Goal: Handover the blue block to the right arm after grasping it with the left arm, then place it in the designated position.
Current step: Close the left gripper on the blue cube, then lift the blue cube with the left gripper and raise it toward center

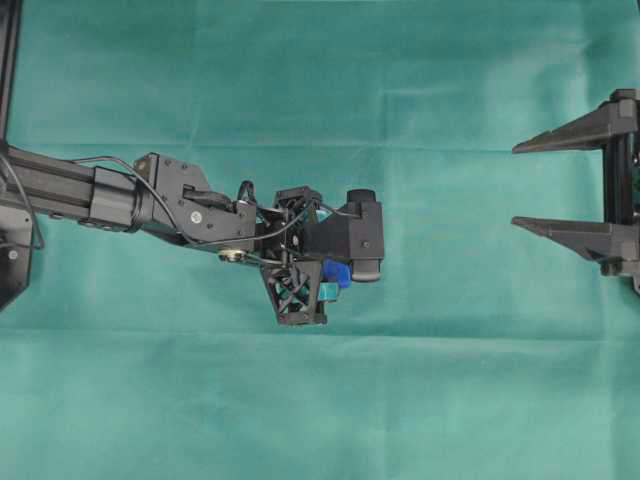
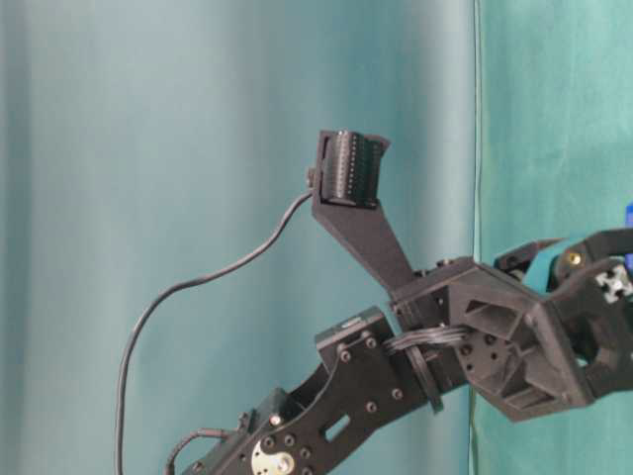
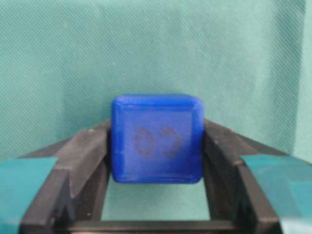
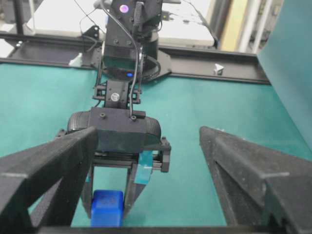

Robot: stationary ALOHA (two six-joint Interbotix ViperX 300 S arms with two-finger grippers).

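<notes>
One step of three looks done: my left jaws (image 1: 335,282) are clamped on the blue block (image 3: 157,139), pinched between the teal-banded fingers (image 3: 265,187) just above the green counter (image 1: 320,90). My right jaws (image 1: 530,185) stand spread wide and empty, well apart from the block and facing it. Handover and placing remain; I cannot find the designated position in any view.

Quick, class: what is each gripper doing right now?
Left gripper: shut on the blue block.
Right gripper: open, holding nothing.
</notes>
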